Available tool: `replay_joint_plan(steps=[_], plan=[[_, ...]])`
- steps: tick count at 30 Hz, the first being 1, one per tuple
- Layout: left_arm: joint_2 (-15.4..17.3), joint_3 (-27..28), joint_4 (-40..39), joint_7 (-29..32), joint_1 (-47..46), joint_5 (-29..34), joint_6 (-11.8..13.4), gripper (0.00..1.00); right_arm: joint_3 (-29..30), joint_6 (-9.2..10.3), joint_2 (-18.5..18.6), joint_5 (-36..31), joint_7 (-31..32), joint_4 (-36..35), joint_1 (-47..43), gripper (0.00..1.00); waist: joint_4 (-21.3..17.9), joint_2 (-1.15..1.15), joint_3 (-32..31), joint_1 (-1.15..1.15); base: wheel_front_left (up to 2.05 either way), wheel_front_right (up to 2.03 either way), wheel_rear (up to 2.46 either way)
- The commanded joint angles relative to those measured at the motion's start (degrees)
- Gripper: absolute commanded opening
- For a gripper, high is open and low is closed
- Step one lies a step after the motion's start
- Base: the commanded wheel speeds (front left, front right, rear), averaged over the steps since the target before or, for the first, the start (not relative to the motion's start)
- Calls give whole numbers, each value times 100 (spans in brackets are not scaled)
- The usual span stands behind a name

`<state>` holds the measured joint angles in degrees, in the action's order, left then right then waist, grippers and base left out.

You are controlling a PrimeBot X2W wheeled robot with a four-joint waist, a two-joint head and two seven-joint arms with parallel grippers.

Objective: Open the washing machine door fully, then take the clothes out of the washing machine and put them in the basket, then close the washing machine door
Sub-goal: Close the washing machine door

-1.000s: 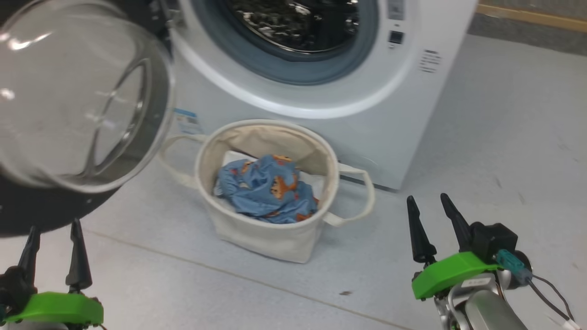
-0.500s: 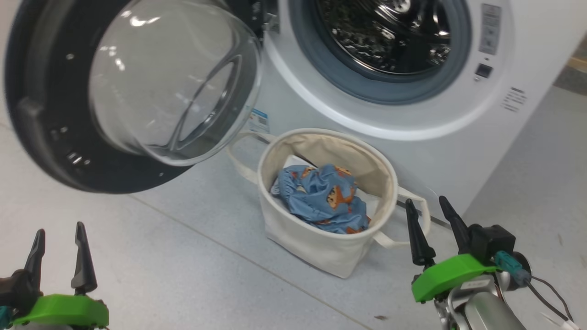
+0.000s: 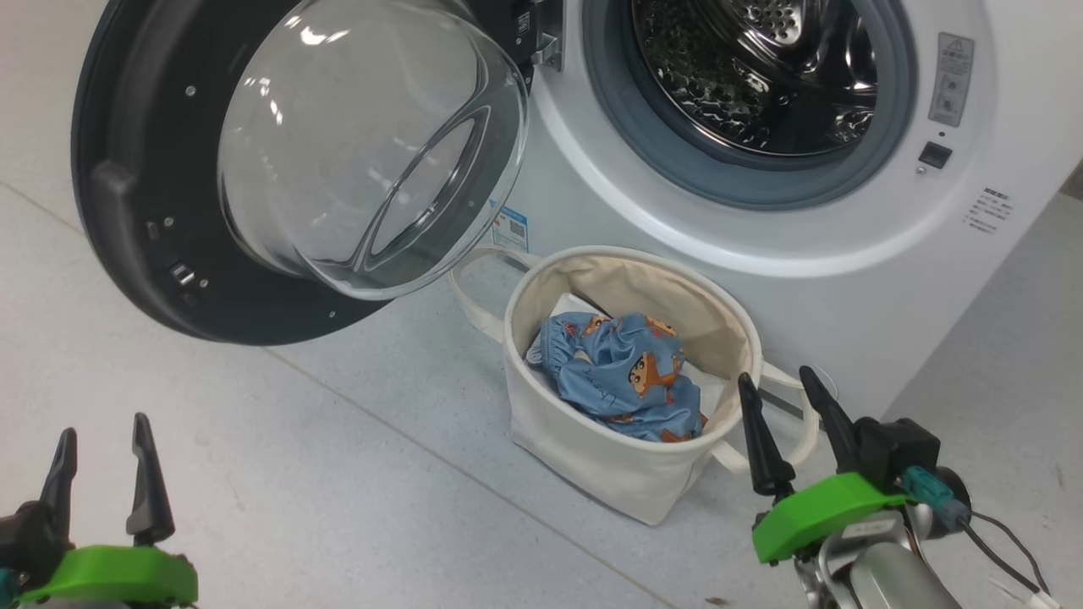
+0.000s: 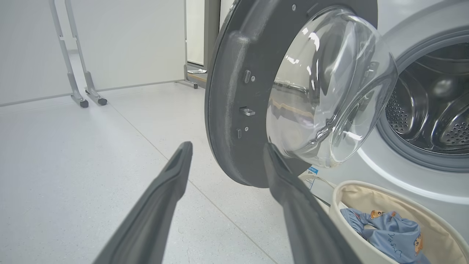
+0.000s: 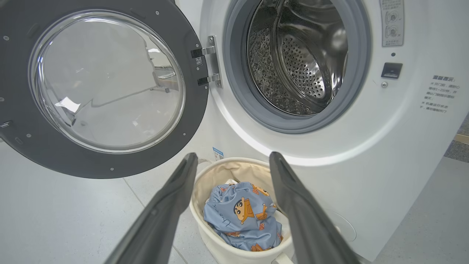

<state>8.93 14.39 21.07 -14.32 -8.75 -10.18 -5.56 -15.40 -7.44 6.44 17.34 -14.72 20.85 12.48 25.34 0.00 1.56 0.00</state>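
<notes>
The washing machine [image 3: 854,279] stands with its door [image 3: 152,203] swung wide open to the left, glass porthole [image 3: 364,144] bulging toward me. Its steel drum [image 3: 761,76] looks bare inside. The light blue printed clothes [image 3: 622,376] lie crumpled in the cream basket [image 3: 609,474] on the floor in front of the machine. My left gripper [image 3: 101,431] hangs open at the lower left, below the door, holding nothing. My right gripper [image 3: 783,385] is open just right of the basket rim, empty. In the right wrist view the clothes [image 5: 243,214] show between the fingers.
Something white [image 3: 568,306] lies under the clothes in the basket. Pale grey floor [image 3: 296,474] stretches to the left. In the left wrist view a metal frame's legs [image 4: 84,99] stand far back by a white wall.
The head camera has swung, so the door, machine and basket sit further right and more of the door now shows. Both grippers stay open and low; the clothes lie still in the basket.
</notes>
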Motion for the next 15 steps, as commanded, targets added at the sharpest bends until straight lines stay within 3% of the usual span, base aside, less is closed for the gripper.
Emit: replay_joint_plan(steps=[1,10,11,12,15], plan=[[118,271,-161,-68,-253,68,27,100,-118,-5,15,37,-28,-149,86,100,15,0,2,0,0,0,0],[133,490,-119,-68,-273,-25,19,100,-219,-5,1,60,-28,-82,142,100,41,0,54,0,0,0,0],[180,473,-82,-68,-275,10,9,78,-227,-5,3,64,-28,-78,149,100,43,0,62,0,0,0,0],[213,477,-43,-68,-295,-2,-5,0,-233,-5,6,65,-28,-77,153,100,45,0,72,0,0,0,0],[258,563,-10,-68,-383,-165,-45,0,-246,-5,15,64,-28,-76,164,100,47,0,107,0,0,0,0]])
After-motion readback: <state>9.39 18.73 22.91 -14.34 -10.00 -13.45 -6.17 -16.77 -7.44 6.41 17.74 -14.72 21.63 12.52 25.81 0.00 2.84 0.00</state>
